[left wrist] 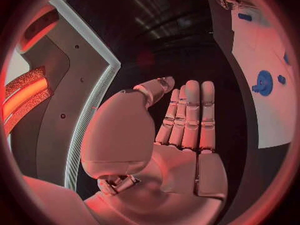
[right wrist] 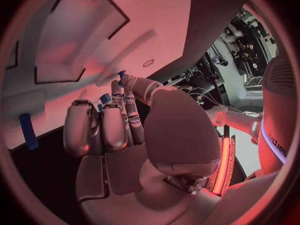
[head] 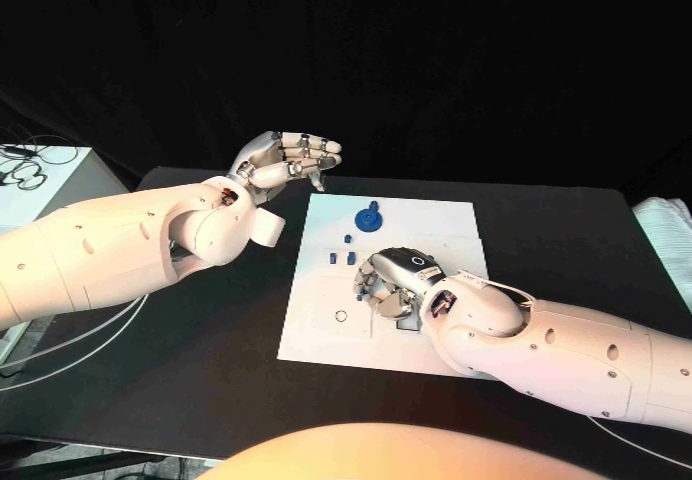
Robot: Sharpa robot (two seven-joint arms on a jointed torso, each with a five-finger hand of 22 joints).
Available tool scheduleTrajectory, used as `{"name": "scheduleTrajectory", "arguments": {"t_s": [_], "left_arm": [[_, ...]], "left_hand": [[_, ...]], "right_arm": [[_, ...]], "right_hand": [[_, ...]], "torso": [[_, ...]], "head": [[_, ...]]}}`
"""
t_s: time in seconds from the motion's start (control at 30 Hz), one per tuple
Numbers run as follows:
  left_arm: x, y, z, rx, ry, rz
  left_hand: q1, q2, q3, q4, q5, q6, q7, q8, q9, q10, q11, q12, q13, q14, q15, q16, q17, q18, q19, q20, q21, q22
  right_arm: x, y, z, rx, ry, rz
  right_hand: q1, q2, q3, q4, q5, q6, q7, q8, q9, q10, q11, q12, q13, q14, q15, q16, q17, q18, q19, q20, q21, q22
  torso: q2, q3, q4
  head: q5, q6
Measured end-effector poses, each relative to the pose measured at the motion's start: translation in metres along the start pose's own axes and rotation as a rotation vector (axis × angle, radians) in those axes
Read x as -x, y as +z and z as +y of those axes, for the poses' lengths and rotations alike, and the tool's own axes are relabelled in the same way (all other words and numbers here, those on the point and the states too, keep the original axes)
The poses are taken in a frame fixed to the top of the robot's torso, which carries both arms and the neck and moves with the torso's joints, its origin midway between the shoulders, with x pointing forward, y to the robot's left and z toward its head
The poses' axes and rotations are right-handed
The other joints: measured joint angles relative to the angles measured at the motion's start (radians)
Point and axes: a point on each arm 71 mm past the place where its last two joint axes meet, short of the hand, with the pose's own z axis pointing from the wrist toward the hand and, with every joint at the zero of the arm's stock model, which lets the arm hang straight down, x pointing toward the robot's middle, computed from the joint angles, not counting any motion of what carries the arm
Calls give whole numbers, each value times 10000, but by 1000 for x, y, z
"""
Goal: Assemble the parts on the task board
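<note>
The white task board point(head: 325, 335) lies in the middle of the black table. A round blue part point(head: 369, 217) sits near its far edge, with small blue pieces point(head: 343, 256) just in front of it. My right hand point(head: 401, 285) is held above the board's middle, and its thumb and a finger pinch a small blue part point(right wrist: 122, 75). Another blue piece point(right wrist: 26, 131) lies on the board beside that hand. My left hand point(head: 289, 158) is raised off the board's far left corner with its fingers point(left wrist: 190, 112) stretched out, holding nothing. The round blue part point(left wrist: 263, 82) lies off to its side.
A small ring point(head: 340, 316) marks the board near its left edge. A white stand with cables point(head: 36, 180) is at the table's far left. A pale cloth point(head: 666, 235) lies at the right edge. Loose cables point(head: 87, 345) run under my left arm.
</note>
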Motion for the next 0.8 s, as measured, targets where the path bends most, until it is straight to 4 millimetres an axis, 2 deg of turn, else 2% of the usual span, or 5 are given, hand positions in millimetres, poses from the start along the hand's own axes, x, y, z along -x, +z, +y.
{"name": "scheduleTrajectory", "arguments": {"t_s": [0.17, 0.27, 0.37, 0.6, 0.8], "left_arm": [[0, 0, 0, 6, 0, 0], [0, 0, 0, 11, -2, 3], [0, 0, 0, 16, -2, 4], [0, 0, 0, 30, -1, 1], [0, 0, 0, 38, 0, 1]], "left_hand": [[0, 0, 0, 0, 0, 0, 0, 0, 0, 0, 0, 0, 0, 0, 0, 0, 0, 0, 0, 0, 0, 0], [43, 43, 0, 0, 0, 0, 0, 0, -5, 0, 0, 0, 0, 0, 0, 0, -11, -1, 22, 23, -39, -17], [43, 43, 0, 0, 0, 0, 0, 0, -10, 0, 0, 0, 0, 0, 0, 0, -16, -1, 38, 38, -39, -20], [43, 43, 0, 0, 0, 0, 0, 0, -10, 0, 0, 0, 0, 0, 0, 0, -15, 0, 37, 38, -39, -20], [43, 43, 0, 0, 0, 0, 0, 0, -10, 0, 0, 0, 0, 0, 0, 0, -15, -1, 37, 38, -39, -19]], "right_arm": [[0, 1, 1, -24, -45, 27], [0, 3, 2, -22, -95, 64], [-1, 5, 3, -1, -155, 113], [-4, 7, 4, 56, -306, 255], [-4, 6, 5, 107, -369, 266]], "right_hand": [[-2, 2, 17, -17, 26, -71, 71, 0, 32, 0, 0, -35, 0, 0, 0, 0, -66, 0, -23, 24, -96, -79], [-92, 83, 0, 0, 301, -181, 177, -13, 64, -18, -18, -200, 4, 0, 0, 0, -127, 1, -116, 107, -284, -199], [-325, -6, -122, 99, 528, -319, 211, -77, 98, -69, -70, -280, 362, 36, 36, 0, -220, 2, -262, 143, -507, -374], [-520, -199, -191, 111, 583, -419, 240, -116, 128, -87, -124, -279, 334, -2, 74, 0, -276, 3, -416, 197, -739, -586], [-520, -200, -217, 84, 595, -421, 241, -123, 125, -122, -162, -279, 331, -2, 73, 0, -276, 3, -416, 197, -740, -596]], "torso": [[-2, 2, -4], [-1, 1, 0], [1, 8, 6], [5, 8, 7], [2, 8, -6]], "head": [[4, -2], [6, -5], [6, -12], [12, -35], [30, -47]]}}
